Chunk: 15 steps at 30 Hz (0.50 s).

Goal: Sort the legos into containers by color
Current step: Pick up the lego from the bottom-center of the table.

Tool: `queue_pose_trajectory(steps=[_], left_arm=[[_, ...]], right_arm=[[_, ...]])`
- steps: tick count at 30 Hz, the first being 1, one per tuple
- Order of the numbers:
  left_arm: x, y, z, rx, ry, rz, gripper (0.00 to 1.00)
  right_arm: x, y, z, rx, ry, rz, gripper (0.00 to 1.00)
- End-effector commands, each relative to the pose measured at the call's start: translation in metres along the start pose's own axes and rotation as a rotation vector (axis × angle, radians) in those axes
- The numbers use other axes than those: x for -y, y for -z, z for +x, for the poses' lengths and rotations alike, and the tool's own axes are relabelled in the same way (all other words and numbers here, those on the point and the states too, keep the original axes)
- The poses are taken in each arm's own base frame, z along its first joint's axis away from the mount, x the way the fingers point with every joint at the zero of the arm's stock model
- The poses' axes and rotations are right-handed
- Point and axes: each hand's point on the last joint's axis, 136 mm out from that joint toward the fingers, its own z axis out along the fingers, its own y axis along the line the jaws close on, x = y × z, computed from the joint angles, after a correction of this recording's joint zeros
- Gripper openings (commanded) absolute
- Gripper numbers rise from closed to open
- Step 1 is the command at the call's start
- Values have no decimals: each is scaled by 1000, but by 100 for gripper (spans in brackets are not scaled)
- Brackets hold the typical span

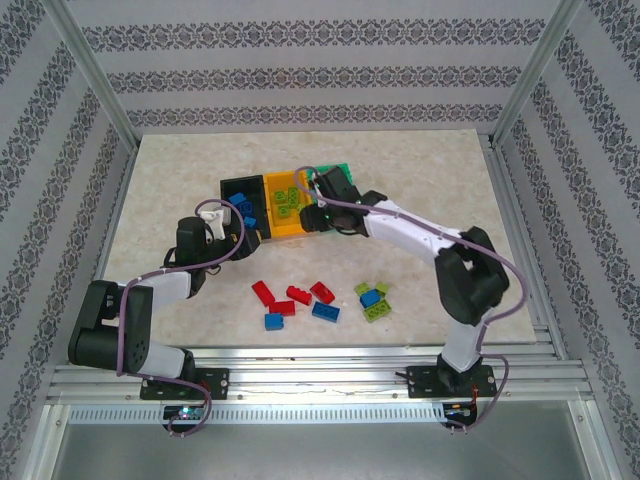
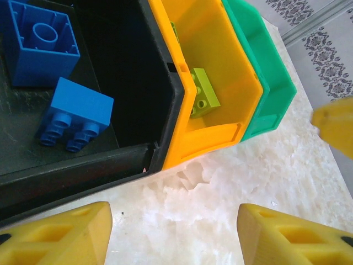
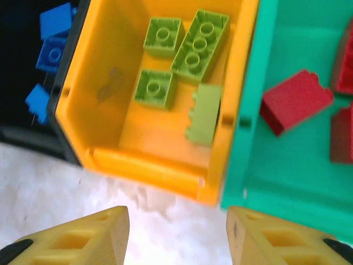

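The containers stand in a row at mid-table: black bin (image 1: 236, 186), orange-yellow bin (image 1: 272, 226) and green bin (image 1: 346, 170). Blue legos (image 2: 77, 113) lie in the black bin (image 2: 83, 171). Several lime legos (image 3: 198, 44) lie in the orange-yellow bin (image 3: 105, 72), and red legos (image 3: 295, 100) in the green bin (image 3: 287, 160). My left gripper (image 2: 174, 232) hovers open over bare table just in front of the black bin. My right gripper (image 3: 176, 237) is open and holds nothing, just in front of the orange-yellow bin's near wall.
Loose legos lie on the table nearer the arm bases: red ones (image 1: 298, 294), blue ones (image 1: 325, 311) and a lime and blue cluster (image 1: 375, 300). The metal frame rail (image 1: 320, 370) runs along the near edge. Patterned walls enclose the table.
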Motion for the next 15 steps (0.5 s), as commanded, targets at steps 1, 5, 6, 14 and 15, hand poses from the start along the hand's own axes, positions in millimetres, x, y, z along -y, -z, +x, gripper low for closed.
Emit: queue_pose_trajectory(steps=[1, 5, 6, 14, 15], left_arm=[[-2, 2, -4, 24, 12, 8, 61], [-2, 2, -4, 26, 12, 8, 61], [-2, 2, -3, 23, 13, 9, 61], [-3, -1, -2, 21, 25, 16, 61], [-3, -1, -2, 20, 28, 18, 61]], right_arm=[[12, 15, 30, -5, -5, 45, 51], [31, 30, 74, -59, -66, 88, 50], [34, 34, 85, -72, -92, 89, 51], [64, 70, 152, -146, -205, 202, 50], [69, 74, 160, -157, -218, 218, 50]])
